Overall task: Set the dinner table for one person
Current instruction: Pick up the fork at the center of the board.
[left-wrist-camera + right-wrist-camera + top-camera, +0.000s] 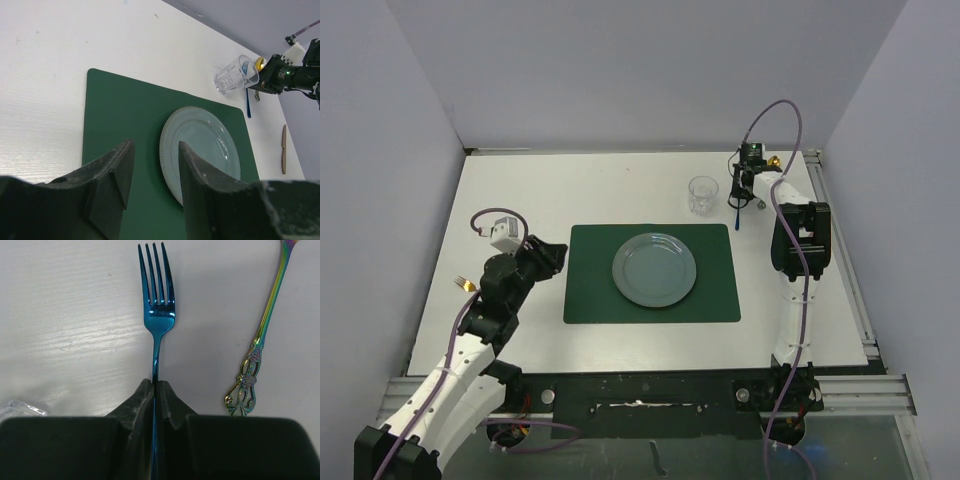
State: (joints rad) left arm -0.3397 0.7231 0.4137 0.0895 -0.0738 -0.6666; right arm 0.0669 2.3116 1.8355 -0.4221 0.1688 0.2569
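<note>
The dinner table (520, 190) is a white tabletop; it also shows in the left wrist view (50, 75) and the right wrist view (75, 315). A dark green placemat (585, 290) lies at its middle with a blue-grey plate (654, 269) on it. A clear glass (702, 195) stands behind the mat's far right corner. My right gripper (738, 198) is beside the glass, shut (156, 384) on the handle of a blue fork (157, 310), tines pointing away. My left gripper (156, 145) is open and empty just left of the mat.
An iridescent ornate spoon handle (255, 355) lies right of the fork. A gold utensil (463, 284) lies at the table's left edge by my left arm. A gold object (775, 160) sits at the far right. A thin brown piece (283, 155) lies right of the mat.
</note>
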